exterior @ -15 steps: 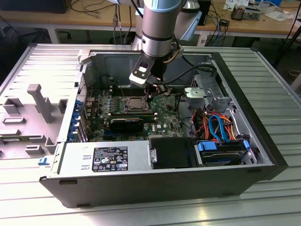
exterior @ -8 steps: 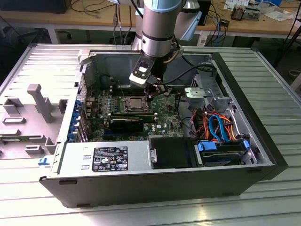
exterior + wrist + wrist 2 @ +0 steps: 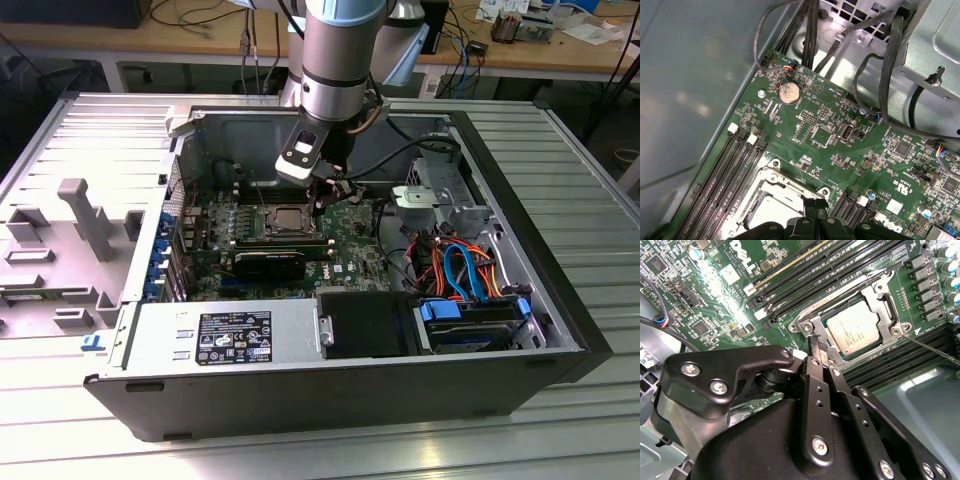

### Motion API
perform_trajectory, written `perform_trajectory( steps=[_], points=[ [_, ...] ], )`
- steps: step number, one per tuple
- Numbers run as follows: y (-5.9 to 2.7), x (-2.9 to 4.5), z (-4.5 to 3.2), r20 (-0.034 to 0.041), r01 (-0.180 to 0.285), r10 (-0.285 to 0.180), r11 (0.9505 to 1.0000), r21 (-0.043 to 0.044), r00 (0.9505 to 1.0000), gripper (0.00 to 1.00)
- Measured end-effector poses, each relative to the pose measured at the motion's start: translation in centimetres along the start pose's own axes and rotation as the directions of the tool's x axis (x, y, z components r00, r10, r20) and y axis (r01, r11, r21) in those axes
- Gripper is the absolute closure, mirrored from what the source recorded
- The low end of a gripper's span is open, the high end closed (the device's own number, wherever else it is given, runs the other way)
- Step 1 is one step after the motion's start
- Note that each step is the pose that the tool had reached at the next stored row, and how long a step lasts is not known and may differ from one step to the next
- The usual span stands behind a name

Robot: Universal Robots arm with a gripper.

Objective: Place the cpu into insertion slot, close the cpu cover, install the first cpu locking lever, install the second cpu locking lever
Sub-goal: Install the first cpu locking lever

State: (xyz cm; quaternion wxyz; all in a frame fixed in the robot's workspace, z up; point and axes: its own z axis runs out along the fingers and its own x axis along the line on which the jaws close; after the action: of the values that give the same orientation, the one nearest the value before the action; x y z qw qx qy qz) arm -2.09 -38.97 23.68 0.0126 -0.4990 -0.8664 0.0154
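**Gripper** — jaws clenched tip to tip, nothing visible between them. In the exterior view it hangs at about 2 o'clock of the insertion slot, low over the motherboard. In the second wrist view the tips sit just beside one corner of the socket frame. Pinched tips likely suit pressing a thin part rather than grasping.

**cpu** — seated flat in the insertion slot, silver top facing up.

**cpu cover** — lowered over the chip's edges, the chip showing through its window; judged closed.

**Locking lever** — thin wire rod running off from a socket corner; apparently not yet latched.

**Memory slots** — long, black and all but one unoccupied, alongside the socket.
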Motion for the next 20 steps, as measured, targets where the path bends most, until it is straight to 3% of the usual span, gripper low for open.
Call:
perform_trajectory(
  steps=[20],
  points=[
    [0.00,0.00,0.00,0.0009,0.023,-0.023,0.9997,0.0001,0.9997,0.89]
  ],
)
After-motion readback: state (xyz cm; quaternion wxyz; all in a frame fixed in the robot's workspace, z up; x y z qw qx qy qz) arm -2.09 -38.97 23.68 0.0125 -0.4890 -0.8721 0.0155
